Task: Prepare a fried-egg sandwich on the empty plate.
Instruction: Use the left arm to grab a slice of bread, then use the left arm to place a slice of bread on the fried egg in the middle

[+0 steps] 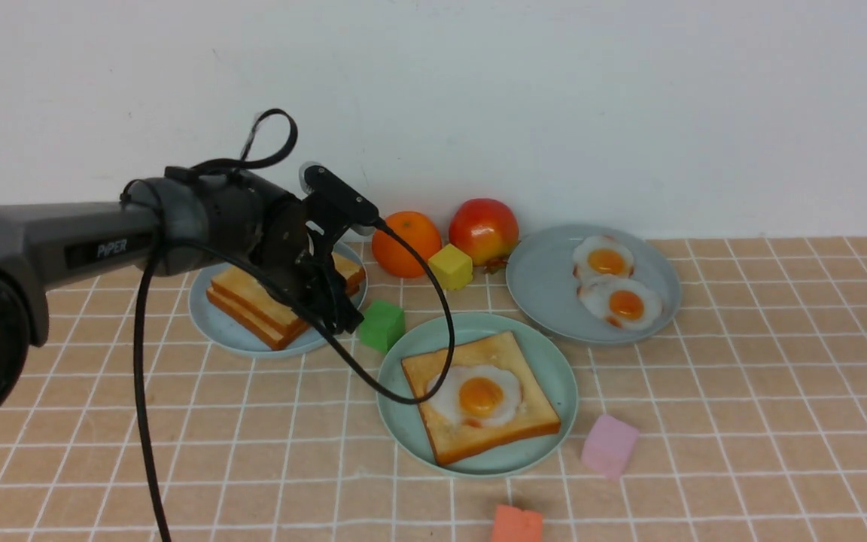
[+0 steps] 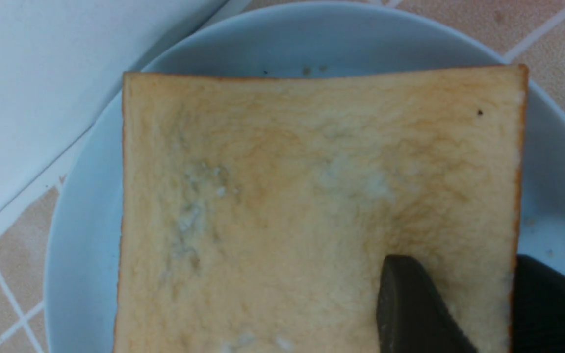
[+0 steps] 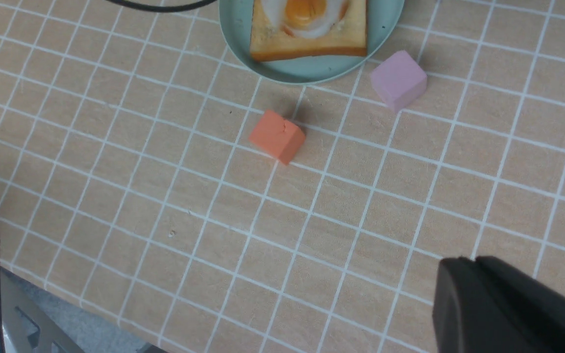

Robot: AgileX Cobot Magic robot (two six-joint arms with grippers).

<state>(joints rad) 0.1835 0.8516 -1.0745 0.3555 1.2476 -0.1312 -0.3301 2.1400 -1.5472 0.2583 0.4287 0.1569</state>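
1 toast slice [image 2: 272,196] betw. tips of L tool [image 2: 461,264], can't tell if clamped; R tool [image 3: 470,262] tips together.

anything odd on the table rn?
No spill or tipped item seen. Only oddity: the black cable from the left arm loops down across the front view, crossing the toast and egg on the green plate; whether it touches them, can't tell.

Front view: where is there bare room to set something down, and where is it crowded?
Bare tiled surface lies to the right of the pink block and grey-blue plate. Another patch lies left of the mint-green plate, nearer than the light-blue plate, though a cable crosses it. Crowded: between the plates, with blocks and fruit.
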